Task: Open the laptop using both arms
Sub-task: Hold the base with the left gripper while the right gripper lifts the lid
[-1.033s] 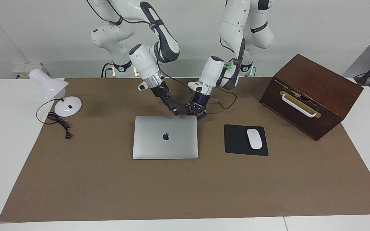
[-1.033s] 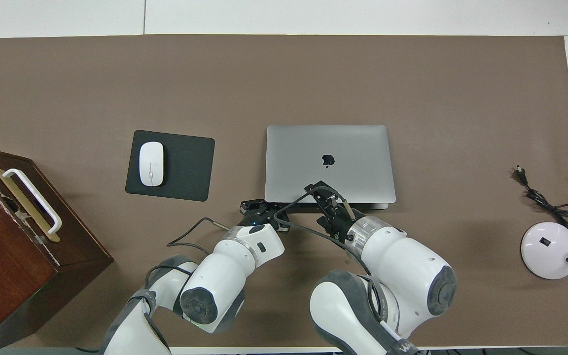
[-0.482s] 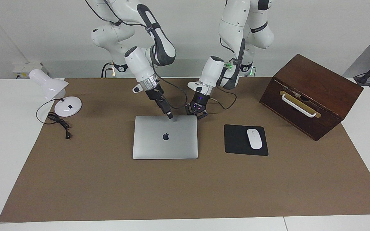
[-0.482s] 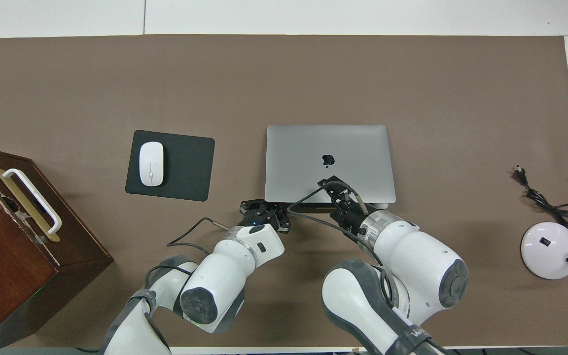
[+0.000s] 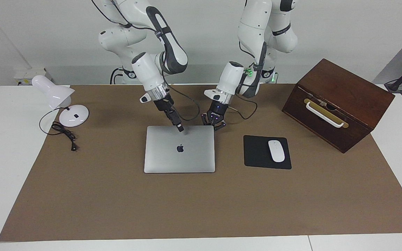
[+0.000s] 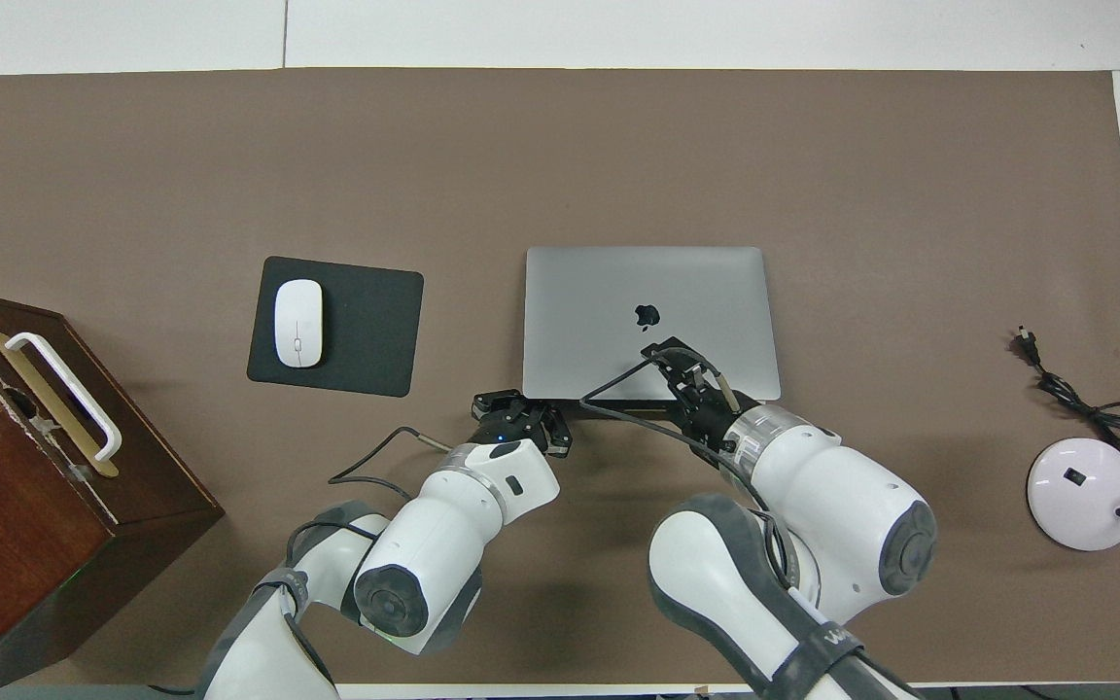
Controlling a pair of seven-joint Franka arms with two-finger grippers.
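Note:
The silver-grey laptop (image 5: 187, 158) (image 6: 609, 292) lies closed and flat on the brown mat, its logo showing on the lid. My right gripper (image 5: 179, 128) (image 6: 669, 356) slants down to the lid just inside the edge nearest the robots, its fingers spread wide open. At the laptop's corner nearest the robots, toward the left arm's end, my left gripper (image 5: 215, 124) (image 6: 521, 410) sits low over the mat. It is shut, its links splayed, and nothing shows between its fingertips.
A black mouse pad (image 5: 257, 153) with a white mouse (image 5: 276, 150) lies beside the laptop toward the left arm's end. A brown wooden box (image 5: 340, 94) with a white handle stands past it. A white desk lamp (image 5: 73, 115) and its cable (image 5: 65, 134) sit at the right arm's end.
My right gripper has slid along the laptop's edge nearest the robots toward the right arm's end, away from the left gripper, and now sits over the lid. The left gripper and laptop have not moved.

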